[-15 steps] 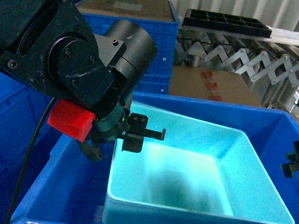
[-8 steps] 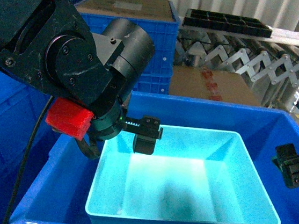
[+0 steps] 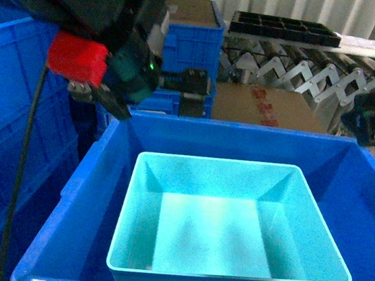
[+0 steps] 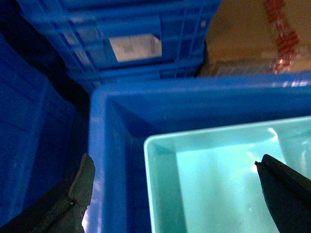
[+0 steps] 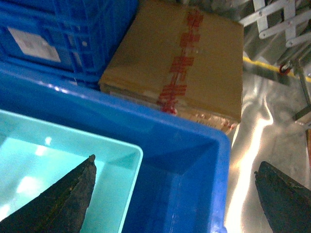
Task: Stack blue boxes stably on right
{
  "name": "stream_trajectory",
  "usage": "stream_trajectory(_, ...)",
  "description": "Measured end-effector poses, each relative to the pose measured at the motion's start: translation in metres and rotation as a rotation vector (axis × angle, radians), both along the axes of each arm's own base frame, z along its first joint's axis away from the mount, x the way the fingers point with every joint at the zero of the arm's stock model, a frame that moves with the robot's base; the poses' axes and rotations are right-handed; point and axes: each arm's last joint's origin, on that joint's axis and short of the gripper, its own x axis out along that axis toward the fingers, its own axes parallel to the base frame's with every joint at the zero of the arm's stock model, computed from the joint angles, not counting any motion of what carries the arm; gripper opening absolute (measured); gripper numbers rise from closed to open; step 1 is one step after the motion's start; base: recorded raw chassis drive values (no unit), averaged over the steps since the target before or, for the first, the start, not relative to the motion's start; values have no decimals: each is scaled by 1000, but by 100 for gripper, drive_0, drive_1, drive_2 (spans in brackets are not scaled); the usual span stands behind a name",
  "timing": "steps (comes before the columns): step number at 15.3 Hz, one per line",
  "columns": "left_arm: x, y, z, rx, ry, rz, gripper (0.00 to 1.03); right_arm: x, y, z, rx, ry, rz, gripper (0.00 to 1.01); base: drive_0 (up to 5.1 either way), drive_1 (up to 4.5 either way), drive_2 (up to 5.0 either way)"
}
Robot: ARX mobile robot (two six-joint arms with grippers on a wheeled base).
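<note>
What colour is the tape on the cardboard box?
Red, printed tape on the cardboard box; clearest in the right wrist view.

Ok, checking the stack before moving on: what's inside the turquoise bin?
The turquoise bin shows only bare floor and walls, nothing inside. It sits in the blue crate; what lies under it is covered.

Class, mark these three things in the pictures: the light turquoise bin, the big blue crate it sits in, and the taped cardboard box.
turquoise bin [image 3: 207,234], head view, on its bare floor.
blue crate [image 3: 241,143], head view, on its far inner wall.
cardboard box [image 5: 180,63], right wrist view, on its taped top.
</note>
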Motion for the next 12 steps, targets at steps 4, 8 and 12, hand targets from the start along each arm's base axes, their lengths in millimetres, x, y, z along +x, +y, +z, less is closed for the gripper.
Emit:
stream_trajectory(4, -40, 75, 70, -35, -135, 49, 98, -36, -26, 73, 73, -195, -26, 98, 0, 0, 0)
stream_trajectory(8, -126, 111, 120, -82, -266, 96, 98, -124, -45, 128, 96, -255, -81, 98, 0, 0, 0)
stream_trajectory(12, -208, 107, 129, -189, -249, 267, 98, -183, -42, 162, 136, -271, -198, 98, 0, 0, 0)
